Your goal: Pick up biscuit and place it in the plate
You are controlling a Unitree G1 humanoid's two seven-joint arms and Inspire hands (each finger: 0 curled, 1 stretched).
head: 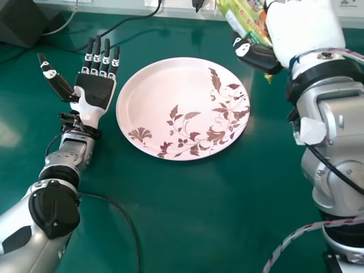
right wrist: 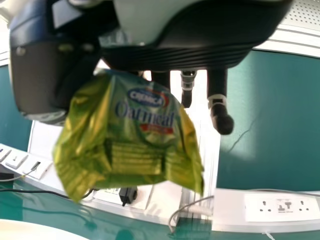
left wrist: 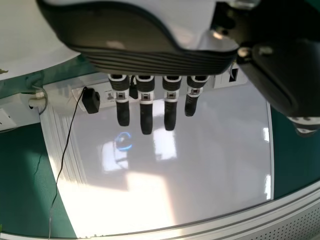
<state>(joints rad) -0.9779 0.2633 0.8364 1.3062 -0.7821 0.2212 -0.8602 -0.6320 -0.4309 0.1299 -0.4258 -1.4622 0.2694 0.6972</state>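
green table (head: 187, 222), black cable (head: 134, 18) beyond plate (head: 165, 91); right hand (head: 260, 56) pinching biscuit packet (head: 243, 18), left hand (head: 96, 90) uncurled

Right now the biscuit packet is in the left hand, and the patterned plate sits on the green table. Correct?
Wrong hand: the head view shows the biscuit packet in the right hand, while the left hand is open and holds nothing. The rest stands: the patterned plate sits on the green table.
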